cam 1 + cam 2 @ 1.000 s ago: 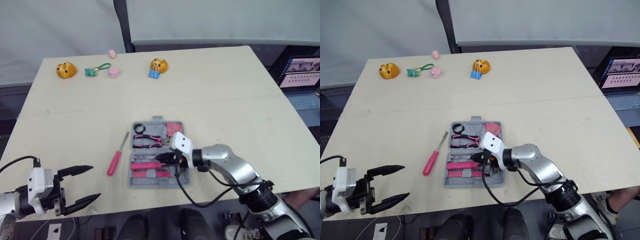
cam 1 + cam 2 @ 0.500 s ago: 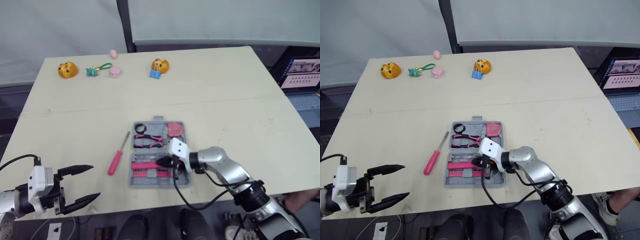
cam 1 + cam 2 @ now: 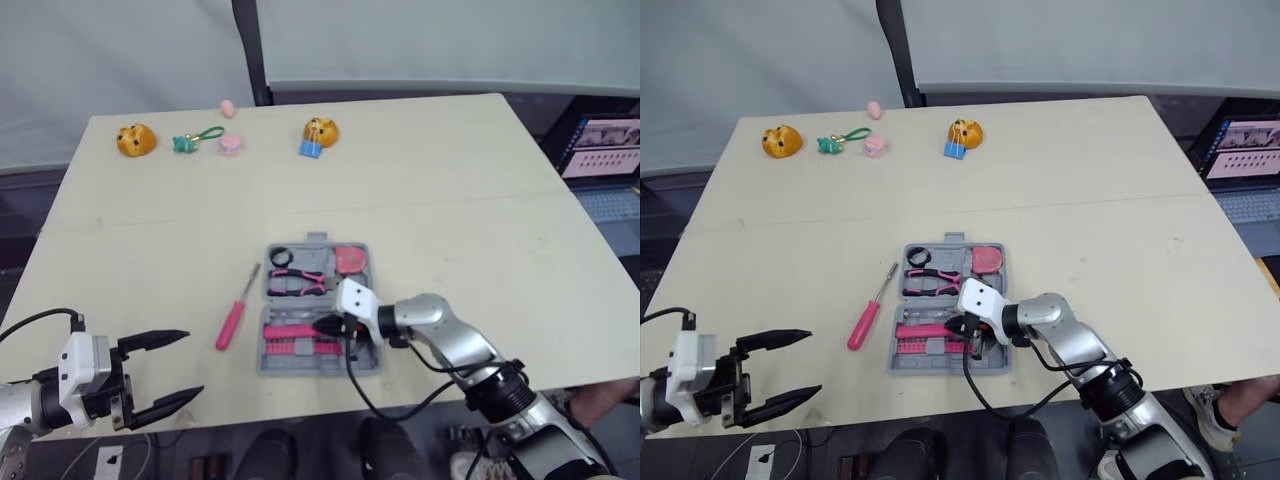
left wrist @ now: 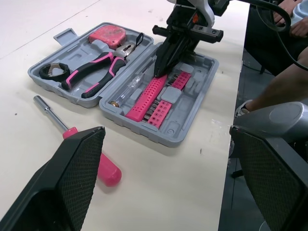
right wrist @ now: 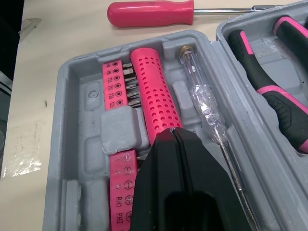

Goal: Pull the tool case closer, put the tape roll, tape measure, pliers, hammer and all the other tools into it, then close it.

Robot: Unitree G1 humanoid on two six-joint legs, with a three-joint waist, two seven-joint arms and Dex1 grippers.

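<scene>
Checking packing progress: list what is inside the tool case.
Tape roll, pliers, tape measure, pink handle, bit strips, clear tester. The right gripper covers one handle end.

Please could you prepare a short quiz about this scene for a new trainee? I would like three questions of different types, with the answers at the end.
1. Where does the pink-handled screwdriver lie relative to the open grey plastic tool case?
2. True or false: the right gripper, shut, has its tip on the pink perforated handle inside the case.
3. The left gripper is: A) shut on the screwdriver; B) open, apart from every tool; C) inside the case.

Key:
1. On the beige table, outside the case, to the robot's left of it.
2. True.
3. B.
</scene>
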